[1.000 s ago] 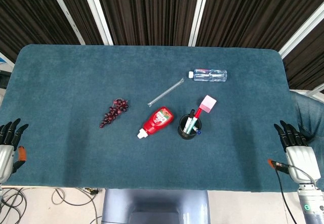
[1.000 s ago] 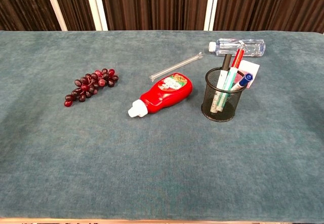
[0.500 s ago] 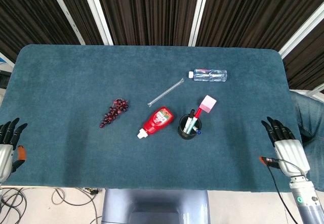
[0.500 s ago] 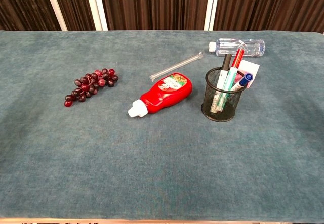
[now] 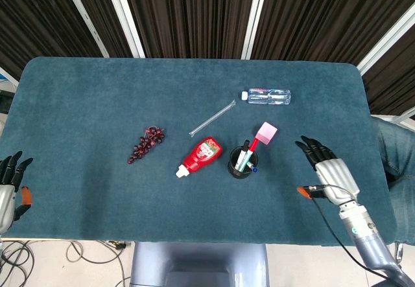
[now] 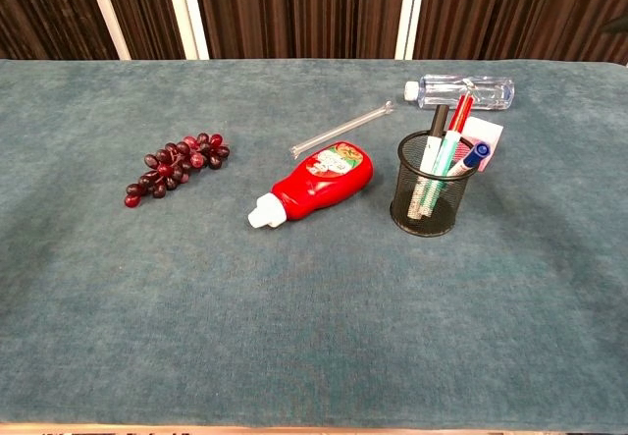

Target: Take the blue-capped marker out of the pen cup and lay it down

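Note:
A black mesh pen cup (image 6: pixel 430 197) (image 5: pixel 241 165) stands right of the table's middle, holding several markers. The blue-capped marker (image 6: pixel 472 156) (image 5: pixel 255 169) leans out toward the cup's right rim. My right hand (image 5: pixel 327 169) hovers over the table to the right of the cup, fingers apart, holding nothing, a clear gap from the cup. My left hand (image 5: pixel 10 183) hangs off the table's left front corner, fingers spread and empty. The chest view shows only a dark fingertip of my right hand, at its upper right edge.
A red squeeze bottle (image 5: pixel 200 156) lies left of the cup. A pink box (image 5: pixel 266 133) sits just behind the cup, a clear rod (image 5: pixel 212 118) and a water bottle (image 5: pixel 267 96) further back. Dark grapes (image 5: pixel 146 144) lie to the left.
My right hand has moved left and forward from the table's right edge to over the cloth, nearer the cup. My left hand has barely moved.

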You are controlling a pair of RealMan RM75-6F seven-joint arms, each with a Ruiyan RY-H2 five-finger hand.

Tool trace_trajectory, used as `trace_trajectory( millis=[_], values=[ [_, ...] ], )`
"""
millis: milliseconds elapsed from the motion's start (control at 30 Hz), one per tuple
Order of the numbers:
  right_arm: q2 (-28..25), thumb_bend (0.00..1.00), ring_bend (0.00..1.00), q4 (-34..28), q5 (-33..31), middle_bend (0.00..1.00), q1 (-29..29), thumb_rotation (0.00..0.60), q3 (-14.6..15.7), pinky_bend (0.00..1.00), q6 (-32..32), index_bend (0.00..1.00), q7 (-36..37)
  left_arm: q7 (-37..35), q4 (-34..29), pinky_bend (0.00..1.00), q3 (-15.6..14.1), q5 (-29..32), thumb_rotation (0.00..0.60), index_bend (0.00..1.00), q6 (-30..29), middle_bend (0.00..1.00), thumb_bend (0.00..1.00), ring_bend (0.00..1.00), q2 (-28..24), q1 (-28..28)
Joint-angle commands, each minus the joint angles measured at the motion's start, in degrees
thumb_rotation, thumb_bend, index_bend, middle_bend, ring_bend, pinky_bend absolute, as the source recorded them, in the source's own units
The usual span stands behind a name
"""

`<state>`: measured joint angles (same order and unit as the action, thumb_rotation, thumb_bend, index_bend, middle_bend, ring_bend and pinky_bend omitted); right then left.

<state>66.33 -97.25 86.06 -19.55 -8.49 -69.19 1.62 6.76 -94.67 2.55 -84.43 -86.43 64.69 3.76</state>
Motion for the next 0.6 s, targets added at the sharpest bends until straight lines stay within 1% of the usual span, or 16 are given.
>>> trace_trajectory(
  millis=[33,200,333,500,600],
  values=[
    [2.2,0.22,0.08,-0.4,-1.4,0.0,-1.4,0.6,-0.8,0.17,1.0,0.13,-1.3,0.1,-0.2,0.08,0.1,0.2,0.6,0.11,0.1,0.0,0.71,0.0,-0.1,0.0],
    [6.6,0.29,0.08,0.4,-2.1,0.0,-2.6,0.6,-1.2,0.17,0.5,0.18,-3.0,-0.5,-0.8,0.08,0.2,1.2,0.6,0.11,0.8,0.0,0.71,0.0,-0.2,0.0],
    [9.9,0.34,0.08,2.4,-3.9,0.0,-4.1,0.6,-2.0,0.17,1.5,0.22,-4.3,-0.7,-1.6,0.08,0.5,2.2,0.6,0.11,1.0,0.0,0.71,0.0,-0.5,-0.1],
    [13.7,0.37,0.08,5.1,-5.6,0.0,-5.2,0.6,-2.6,0.17,1.3,0.3,-6.1,-0.6,-1.9,0.08,0.6,2.7,0.6,0.11,1.2,0.0,0.71,0.0,-0.6,-0.1],
    [15.3,0.38,0.08,5.8,-6.0,0.0,-5.5,0.6,-2.6,0.17,0.8,0.34,-6.7,-0.6,-2.1,0.08,0.7,3.0,0.6,0.11,1.5,0.0,0.71,0.0,-0.6,0.0]
  ],
)
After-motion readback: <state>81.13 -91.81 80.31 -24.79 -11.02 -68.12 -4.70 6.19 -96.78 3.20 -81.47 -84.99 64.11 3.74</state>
